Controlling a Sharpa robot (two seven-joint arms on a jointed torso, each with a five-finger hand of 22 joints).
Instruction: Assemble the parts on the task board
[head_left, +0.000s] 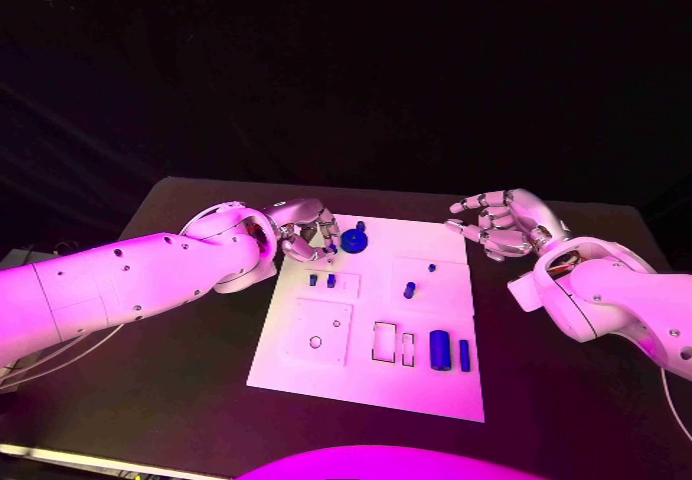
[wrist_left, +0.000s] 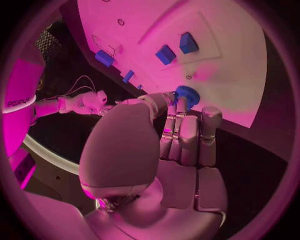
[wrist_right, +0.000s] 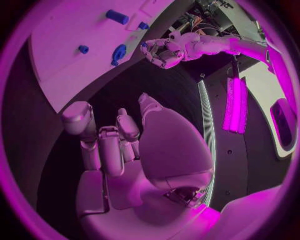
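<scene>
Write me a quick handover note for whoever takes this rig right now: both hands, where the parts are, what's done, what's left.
Left hand: at the board's far left corner, fingers at a small blue piece beside the blue gear; whether it grips it, cannot tell.
Right hand: off the board's far right corner, fingers curled, holding nothing.
Parts: two small blocks near the left edge, a small peg mid-board, two long pieces in the near right area.
Done: cannot tell which parts are seated.
Left: the empty cutouts beside the long pieces and the hexagon hole look unfilled.
</scene>
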